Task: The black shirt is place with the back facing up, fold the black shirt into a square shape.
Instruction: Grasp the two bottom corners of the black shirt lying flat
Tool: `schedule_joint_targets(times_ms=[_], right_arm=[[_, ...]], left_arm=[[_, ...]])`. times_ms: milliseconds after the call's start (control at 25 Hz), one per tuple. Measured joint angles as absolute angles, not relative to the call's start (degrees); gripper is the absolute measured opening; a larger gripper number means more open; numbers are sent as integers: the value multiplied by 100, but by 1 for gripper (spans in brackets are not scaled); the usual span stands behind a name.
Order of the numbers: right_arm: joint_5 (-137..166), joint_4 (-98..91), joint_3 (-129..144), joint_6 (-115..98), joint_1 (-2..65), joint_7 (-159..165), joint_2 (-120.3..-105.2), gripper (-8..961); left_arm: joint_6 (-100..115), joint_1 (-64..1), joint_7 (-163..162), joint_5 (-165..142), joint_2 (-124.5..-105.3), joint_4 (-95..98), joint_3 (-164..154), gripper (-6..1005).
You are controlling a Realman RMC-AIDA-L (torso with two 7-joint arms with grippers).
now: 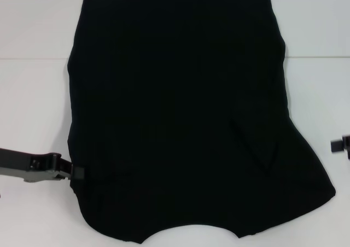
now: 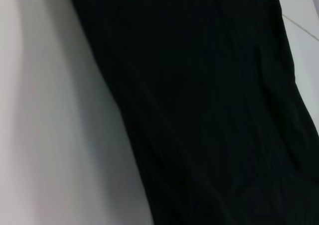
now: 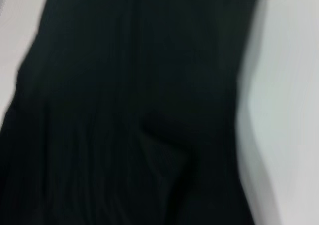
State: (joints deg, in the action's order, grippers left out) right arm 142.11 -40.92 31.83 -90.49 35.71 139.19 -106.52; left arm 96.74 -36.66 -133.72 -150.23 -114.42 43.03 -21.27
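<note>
- Head view: the black shirt (image 1: 180, 110) lies flat on the white table (image 1: 33, 110), plain side up. The left gripper (image 1: 78, 172) sits low at the shirt's left edge, its tip touching or just at the cloth; whether it has a grip cannot be told. The right gripper (image 1: 340, 145) is just off the shirt's right edge, apart from it, mostly out of frame.
- Left wrist view: black shirt (image 2: 209, 110) close ahead, table (image 2: 50, 135) beside it; no fingers visible.
- Right wrist view: shirt (image 3: 134, 110) fills the frame, creased; table (image 3: 289, 110) alongside.
</note>
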Motion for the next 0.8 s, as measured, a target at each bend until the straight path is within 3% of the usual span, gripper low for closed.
schedule_joint_targets(times_ms=[360, 800], right_arm=[[14649, -4007, 3182, -9083, 3558, 13646, -10822, 704], [14698, -3713, 3420, -8883, 3613, 13524, -10884, 703]], left_arm=[[9533, -3732, -13414, -15020, -11435, 4279, -2126, 51], [9413, -3730, -13423, -15020, -11428, 4201, -2119, 57]])
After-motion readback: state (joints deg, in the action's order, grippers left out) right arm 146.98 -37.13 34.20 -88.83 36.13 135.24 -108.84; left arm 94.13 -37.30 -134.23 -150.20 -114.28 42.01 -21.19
